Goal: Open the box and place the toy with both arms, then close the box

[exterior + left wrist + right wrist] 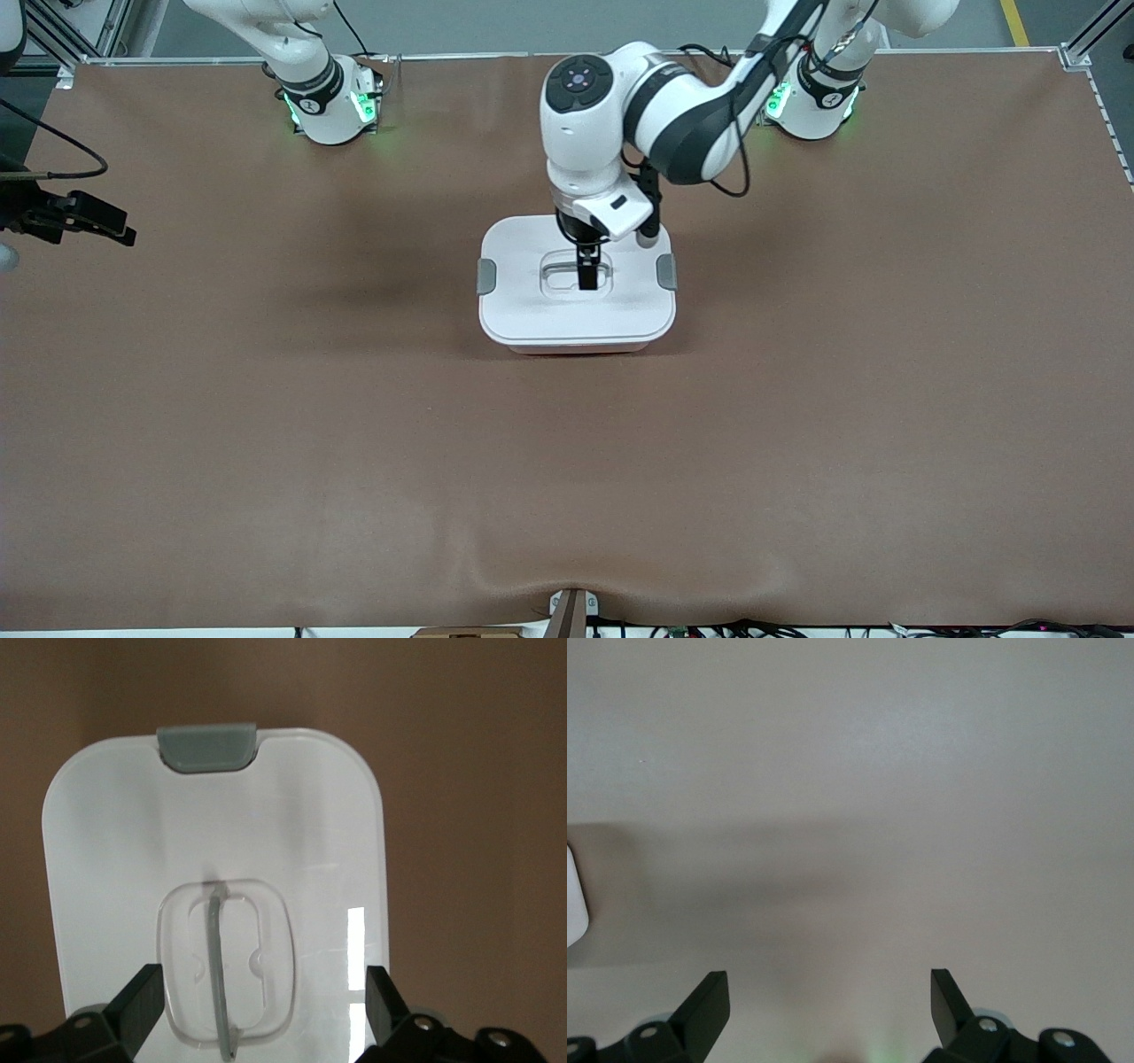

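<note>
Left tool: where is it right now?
In the front view, the left tool is open, over the recessed handle at the centre of the white lid, between the two grey clips.

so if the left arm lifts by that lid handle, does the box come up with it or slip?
Likely rigid: the box looks like hard plastic. Its thin handle inside the lid recess gives the open left gripper little to hold, so it may slip. Both grey clips seem closed, so the base probably follows.
</note>
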You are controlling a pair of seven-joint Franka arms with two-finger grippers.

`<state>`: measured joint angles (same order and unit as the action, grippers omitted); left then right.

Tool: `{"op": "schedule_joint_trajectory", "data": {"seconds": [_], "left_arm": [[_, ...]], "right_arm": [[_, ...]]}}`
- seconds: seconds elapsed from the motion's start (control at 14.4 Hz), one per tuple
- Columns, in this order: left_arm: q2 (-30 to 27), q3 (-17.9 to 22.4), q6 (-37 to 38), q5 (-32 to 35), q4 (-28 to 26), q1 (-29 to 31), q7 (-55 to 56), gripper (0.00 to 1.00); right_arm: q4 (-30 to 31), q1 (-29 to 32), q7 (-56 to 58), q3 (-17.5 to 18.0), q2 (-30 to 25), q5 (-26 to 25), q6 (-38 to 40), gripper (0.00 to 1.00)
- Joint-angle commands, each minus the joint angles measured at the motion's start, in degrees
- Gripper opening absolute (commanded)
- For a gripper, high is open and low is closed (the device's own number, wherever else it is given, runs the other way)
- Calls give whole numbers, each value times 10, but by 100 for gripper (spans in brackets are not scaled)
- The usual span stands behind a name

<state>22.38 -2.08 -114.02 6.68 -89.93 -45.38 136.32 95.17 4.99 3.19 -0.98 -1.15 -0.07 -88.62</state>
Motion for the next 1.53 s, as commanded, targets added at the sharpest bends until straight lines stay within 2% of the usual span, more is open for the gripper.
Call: {"op": "schedule_joint_trajectory", "data": {"seconds": [0.0, 0.63, 1.18, 1.46], "left_arm": [[-14, -1, 38, 0, 8, 21, -59, 100], [-53, -3, 114, -3, 18, 141, -292, 100], [-65, -3, 167, -3, 23, 204, -459, 100], [-66, -2, 174, -3, 34, 244, -544, 100]], "right_arm": [[-10, 12, -5, 8, 4, 7, 3, 100], [-27, 9, -6, 8, 2, 16, 10, 100], [-38, 6, -14, 12, -5, 17, 49, 100], [-39, 7, -14, 11, -8, 38, 66, 100]]}}
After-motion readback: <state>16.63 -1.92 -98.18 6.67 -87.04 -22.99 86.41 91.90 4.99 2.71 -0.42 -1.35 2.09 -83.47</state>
